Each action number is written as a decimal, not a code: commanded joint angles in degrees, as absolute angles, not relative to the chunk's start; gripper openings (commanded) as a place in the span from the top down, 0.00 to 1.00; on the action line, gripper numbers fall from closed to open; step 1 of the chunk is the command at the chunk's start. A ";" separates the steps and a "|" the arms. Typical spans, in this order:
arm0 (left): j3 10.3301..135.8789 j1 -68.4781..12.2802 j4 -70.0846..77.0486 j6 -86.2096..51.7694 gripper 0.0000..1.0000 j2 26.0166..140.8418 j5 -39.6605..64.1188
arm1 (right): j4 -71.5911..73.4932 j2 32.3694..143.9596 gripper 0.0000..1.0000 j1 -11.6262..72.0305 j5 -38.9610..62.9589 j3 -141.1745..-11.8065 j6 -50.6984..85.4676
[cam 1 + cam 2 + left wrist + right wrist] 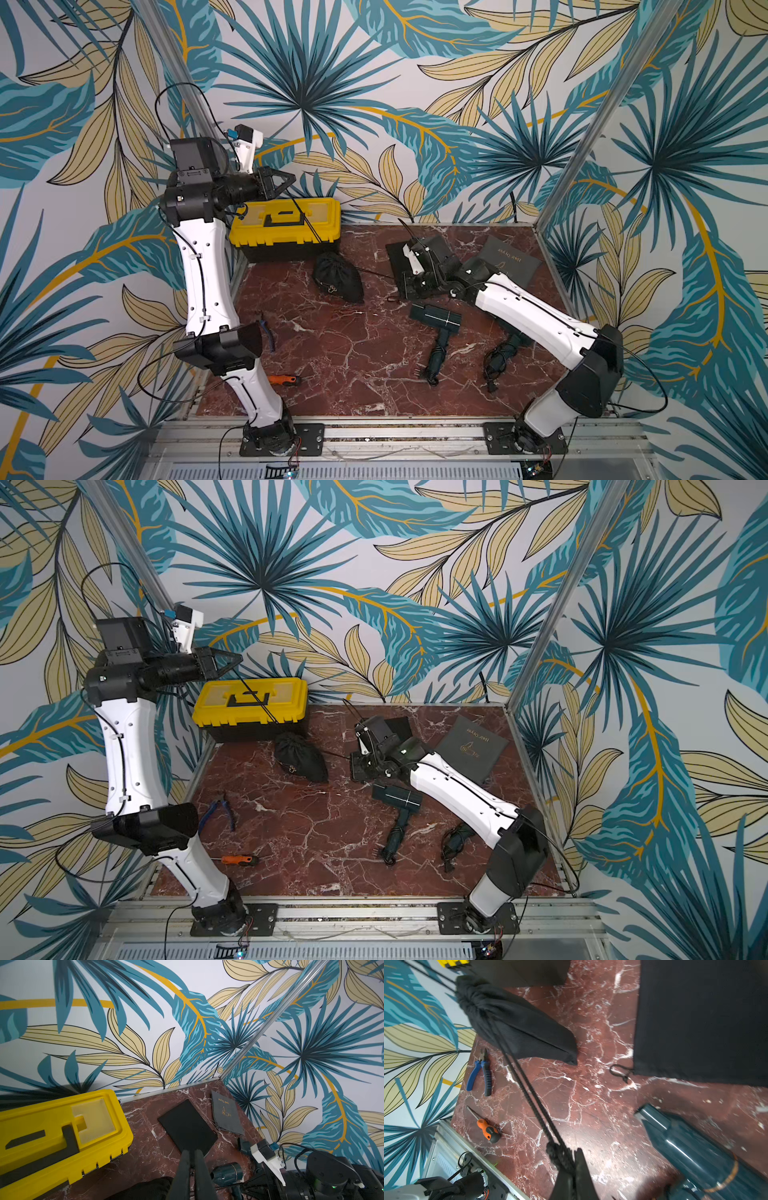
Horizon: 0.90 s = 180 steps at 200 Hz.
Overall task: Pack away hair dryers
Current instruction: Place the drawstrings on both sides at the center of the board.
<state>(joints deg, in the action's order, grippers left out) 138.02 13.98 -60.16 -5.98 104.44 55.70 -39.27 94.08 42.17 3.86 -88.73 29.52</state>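
A dark teal hair dryer (436, 320) (397, 798) (227, 1174) (695, 1153) lies on the marble table, cord wound round its handle. A second teal dryer (505, 351) (457, 837) lies half hidden under my right arm. A bulging black drawstring pouch (338, 276) (301, 758) (519, 1028) sits in front of the toolbox, its mouth gathered. My left gripper (293, 179) (240, 658) (192, 1154) is high above the toolbox, shut on one drawstring (305, 216) running taut down to the pouch. My right gripper (397, 279) (353, 762) (574, 1154) is low, right of the pouch, shut on the other drawstring at its knot (556, 1151).
A shut yellow toolbox (286, 224) (249, 706) (58, 1132) stands at the back left. A flat black pouch (399, 727) (187, 1128) (699, 1022) and a grey "Hair Dryer" pouch (509, 259) (227, 1115) lie at the back right. Blue pliers (220, 808) (481, 1072) and an orange screwdriver (282, 379) (488, 1130) lie front left.
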 commanded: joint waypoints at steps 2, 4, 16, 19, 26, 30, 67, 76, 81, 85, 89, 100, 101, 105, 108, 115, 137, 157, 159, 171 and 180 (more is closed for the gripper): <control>131.56 13.04 -58.28 0.38 1.00 98.18 58.71 | -38.80 96.57 1.00 44.10 6.78 -90.57 28.14; 130.69 12.97 -58.27 0.80 1.00 97.78 58.97 | -38.83 96.76 1.00 44.23 7.06 -90.71 28.13; 125.61 12.50 -58.35 3.86 1.00 94.66 59.19 | -38.92 97.78 1.00 45.42 8.23 -91.25 27.71; 124.24 12.35 -58.49 4.76 1.00 93.90 59.03 | -39.05 98.03 1.00 45.67 8.44 -91.31 27.62; 121.08 11.93 -58.66 6.75 1.00 92.08 58.72 | -39.22 98.45 1.00 45.70 8.96 -91.49 27.52; 119.38 11.69 -58.91 7.90 1.00 90.99 58.49 | -39.21 98.64 1.00 47.46 9.32 -91.49 27.43; 105.02 7.80 -60.41 17.01 1.00 83.36 54.08 | -38.89 100.27 1.00 50.45 13.20 -90.28 28.45; 101.84 6.62 -60.63 18.12 1.00 82.49 53.65 | -38.87 100.70 1.00 51.08 13.44 -90.03 28.72; 99.99 5.90 -60.56 18.50 1.00 82.15 53.19 | -38.79 100.87 1.00 51.40 13.30 -89.74 29.02; 98.73 5.32 -60.57 18.83 1.00 82.02 52.82 | -38.64 100.94 1.00 51.54 13.16 -89.42 29.29; 97.56 4.69 -60.62 18.99 1.00 81.97 52.32 | -38.44 100.94 1.00 51.59 12.90 -89.05 29.62; 94.80 2.97 -60.64 19.12 1.00 82.41 50.86 | -38.02 101.03 1.00 51.77 12.21 -87.99 30.58; 94.55 2.80 -60.69 19.05 1.00 82.47 50.74 | -37.95 100.96 1.00 51.77 12.12 -87.90 30.67; 93.71 2.31 -60.71 18.99 1.00 82.71 50.36 | -37.48 100.94 1.00 51.78 11.98 -87.23 31.06; 93.15 1.89 -60.71 18.96 1.00 82.85 50.22 | -36.93 100.90 1.00 51.77 11.96 -86.79 31.35; 91.78 1.20 -60.70 19.19 1.00 83.34 49.86 | -35.70 100.90 1.00 51.79 12.32 -85.71 31.97; 89.48 -0.58 -60.65 20.21 1.00 85.31 46.51 | -34.31 102.46 1.00 51.77 13.14 -84.45 33.56; 88.73 -0.97 -60.73 20.15 1.00 87.29 43.86 | -34.22 105.02 1.00 51.82 13.93 -84.73 34.62; 88.63 -0.97 -60.73 20.13 1.00 87.45 43.70 | -34.09 105.20 1.00 51.80 13.94 -84.68 34.71; 88.02 -1.13 -60.67 20.11 1.00 88.52 42.28 | -33.36 106.32 0.98 51.79 14.75 -84.69 35.30; 87.58 -1.31 -60.70 20.42 1.00 89.32 40.65 | -33.37 107.29 0.96 51.81 15.20 -85.01 35.67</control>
